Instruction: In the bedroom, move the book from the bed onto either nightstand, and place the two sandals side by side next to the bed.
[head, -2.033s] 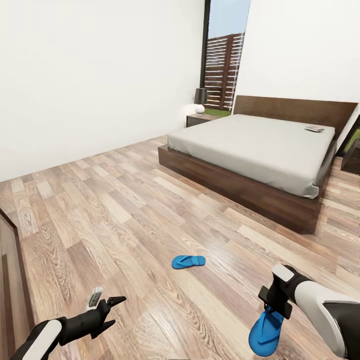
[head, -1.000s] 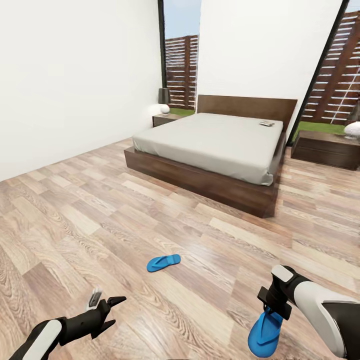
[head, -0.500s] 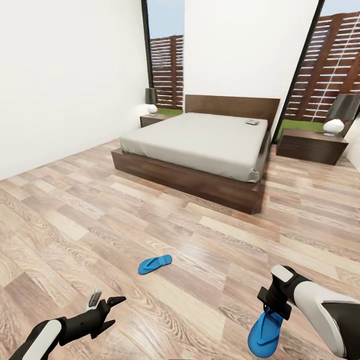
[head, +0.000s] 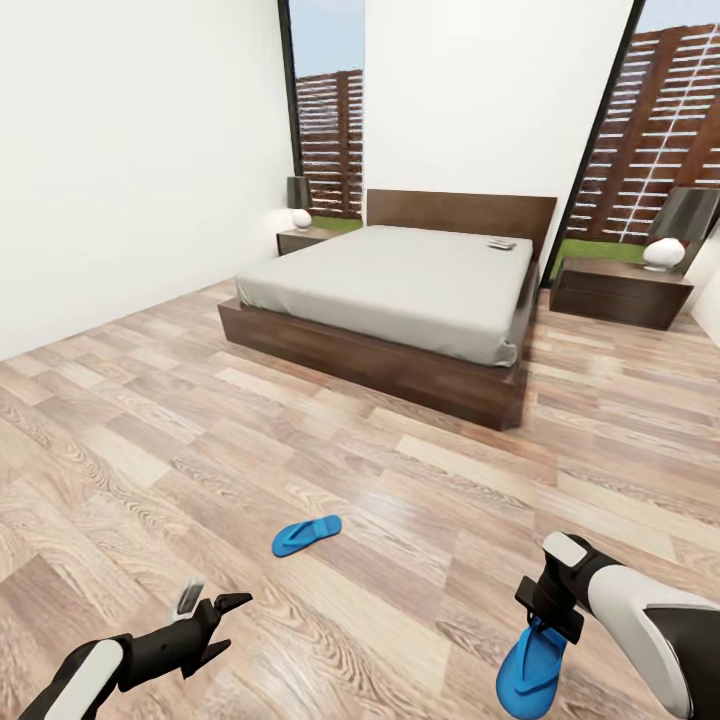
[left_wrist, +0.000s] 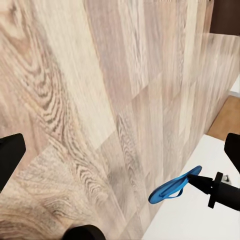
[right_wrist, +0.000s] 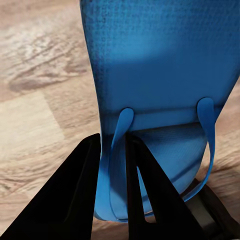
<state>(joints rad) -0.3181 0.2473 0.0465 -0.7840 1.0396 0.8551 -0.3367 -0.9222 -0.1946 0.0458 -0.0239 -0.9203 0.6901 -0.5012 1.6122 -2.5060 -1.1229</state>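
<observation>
No writing can be read anywhere: the book (head: 501, 244) is a small flat speck on the far right part of the grey mattress, close to the headboard, too small for any lettering to show.

The bed (head: 390, 300) stands in the middle distance against the far white wall, its dark frame fully in view. A nightstand (head: 303, 239) sits at its far left corner with a dark-shaded lamp (head: 299, 200) on it, and a second nightstand (head: 620, 291) stands to the right of the bed carrying a white round lamp (head: 664, 252) whose shade is cut off by the picture's edge. Tall windows flank the wall, showing slatted fencing outside.

One blue sandal (head: 305, 535) lies flat on the wood floor (head: 150, 440), well short of the bed and near the robot. The other sandal (head: 529, 671) hangs toe-down from the right tool (head: 545, 612), low at the near right. In the right wrist view the two dark fingers (right_wrist: 82, 190) are clamped on the sandal at its strap, one finger on each side of one strap arm.

The left tool (head: 215, 608) hovers above bare floor at the near left, its fingers spread apart and holding nothing. In the left wrist view the held sandal (left_wrist: 174, 184) appears edge-on beyond it.
</observation>
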